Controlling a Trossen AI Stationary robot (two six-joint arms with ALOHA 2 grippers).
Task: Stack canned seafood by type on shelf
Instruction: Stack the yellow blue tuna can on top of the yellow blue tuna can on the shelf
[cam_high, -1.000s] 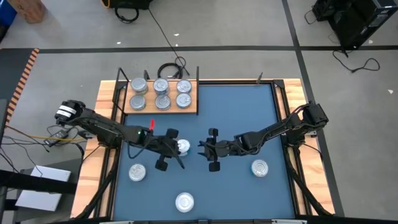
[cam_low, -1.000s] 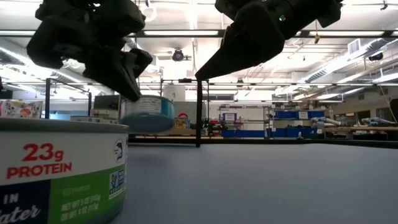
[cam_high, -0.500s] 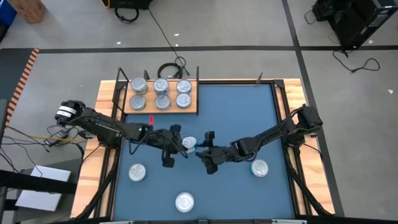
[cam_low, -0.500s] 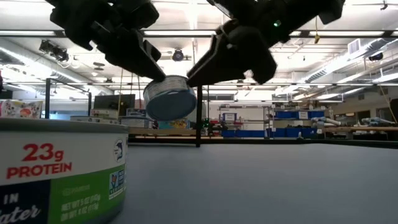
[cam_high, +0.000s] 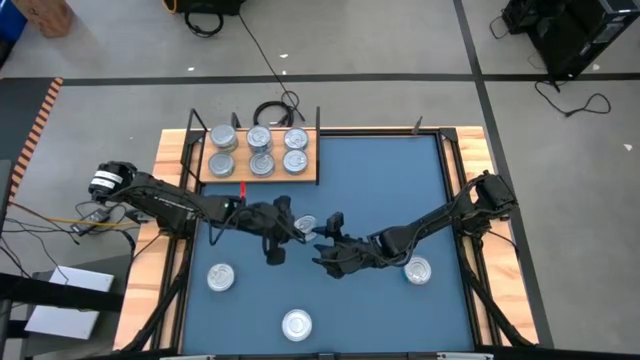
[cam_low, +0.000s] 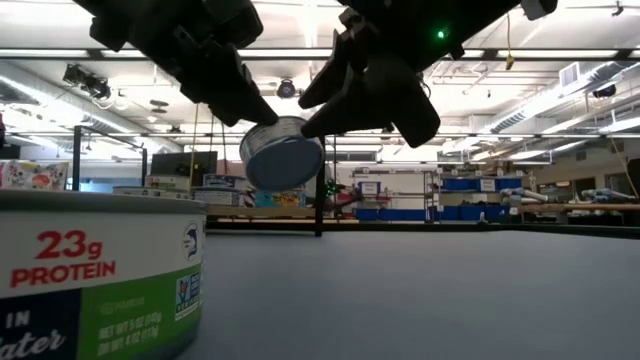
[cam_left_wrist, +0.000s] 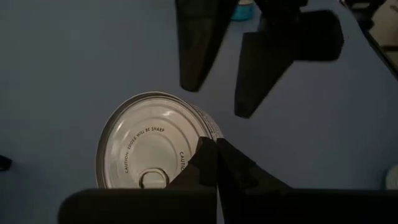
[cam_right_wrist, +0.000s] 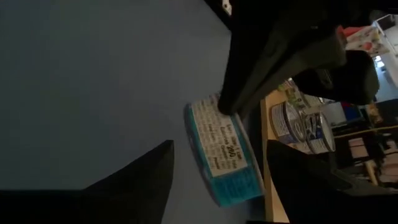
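One tin (cam_high: 306, 226) hangs in the air near the middle of the high view, tipped on its side above the blue mat (cam_high: 390, 180). The left gripper (cam_high: 285, 232) pinches its rim tight. The right gripper (cam_high: 326, 244) sits just to the tin's right, fingers spread wide, holding nothing. The shelf (cam_high: 258, 172) waits at the upper left, nearer the left arm.

Six tins (cam_high: 259, 150) sit on the shelf (cam_high: 212, 175), three (cam_high: 296, 323) on the mat (cam_high: 380, 180).
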